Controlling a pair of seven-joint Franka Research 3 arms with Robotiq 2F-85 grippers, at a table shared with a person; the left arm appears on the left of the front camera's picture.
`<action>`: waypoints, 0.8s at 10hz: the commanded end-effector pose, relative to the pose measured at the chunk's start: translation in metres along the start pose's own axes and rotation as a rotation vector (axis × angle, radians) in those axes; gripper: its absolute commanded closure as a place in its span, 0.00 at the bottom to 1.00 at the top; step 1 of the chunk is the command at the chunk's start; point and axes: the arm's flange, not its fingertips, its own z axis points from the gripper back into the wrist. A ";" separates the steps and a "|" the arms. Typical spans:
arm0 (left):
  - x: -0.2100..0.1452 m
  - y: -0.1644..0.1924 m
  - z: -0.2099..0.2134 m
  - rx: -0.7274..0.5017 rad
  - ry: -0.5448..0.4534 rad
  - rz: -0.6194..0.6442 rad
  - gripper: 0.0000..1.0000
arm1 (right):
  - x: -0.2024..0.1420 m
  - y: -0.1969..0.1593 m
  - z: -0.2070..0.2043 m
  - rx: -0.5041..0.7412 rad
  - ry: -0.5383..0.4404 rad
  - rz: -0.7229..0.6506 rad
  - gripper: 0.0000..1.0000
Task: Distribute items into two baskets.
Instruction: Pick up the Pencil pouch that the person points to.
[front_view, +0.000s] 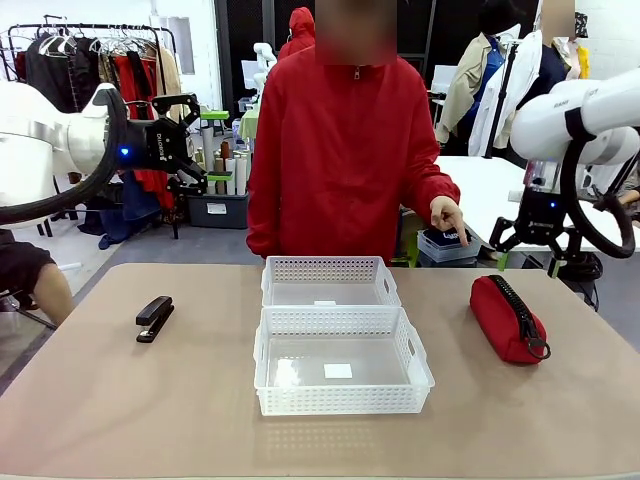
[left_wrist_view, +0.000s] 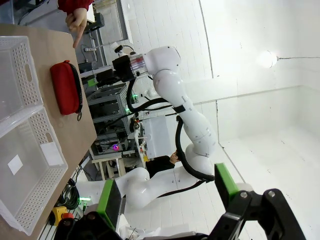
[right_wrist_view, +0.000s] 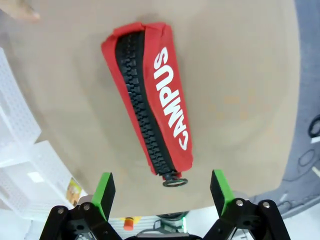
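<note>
1. Left gripper (front_view: 203, 145): jaws spread wide and holding nothing. It hangs in the air above the table's (front_view: 100, 400) left edge, fingers pointing sideways towards the middle. In its own wrist view the two green pads (left_wrist_view: 110, 202) stand well apart with only background between them.
2. Right gripper (front_view: 527, 260): jaws spread wide and holding nothing. It hovers fingers-down over the far right of the table, above the far end of the red pouch (front_view: 505, 318) and clear of it. In the right wrist view the pouch (right_wrist_view: 155, 95) lies ahead, between the lines of the two green pads (right_wrist_view: 104, 192).
3. Pouch: soft red fabric, long and rounded, with a chunky black zipper along the top and a dark ring pull (right_wrist_view: 175, 182) at one end. White "CAMPUS" print runs along the side. It lies flat on the table, right of the baskets and apart from them.
4. Black stapler (front_view: 155, 318): hard, narrow wedge shape, lying on the left of the table, well apart from the baskets.
5. Smaller basket (front_view: 325, 268) and larger basket (front_view: 340, 400): rigid white plastic, rectangular and shallow, with lattice walls and clear bottoms. They sit at table centre, long sides touching, the smaller one farther from the robot.
6. The person's hand (front_view: 447, 215) is at the far right edge, index finger pointing down.
7. Table top: smooth, matte tan.
</note>
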 end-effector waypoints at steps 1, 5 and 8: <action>0.000 -0.003 0.001 -0.005 -0.003 0.003 0.00 | 0.005 -0.005 -0.017 -0.068 -0.037 0.054 0.00; 0.000 -0.003 0.001 -0.005 -0.003 0.003 0.00 | 0.032 0.006 -0.046 -0.139 -0.023 0.116 0.00; 0.000 -0.003 0.001 -0.005 -0.003 0.003 0.00 | 0.038 0.020 -0.060 -0.113 -0.023 0.140 0.00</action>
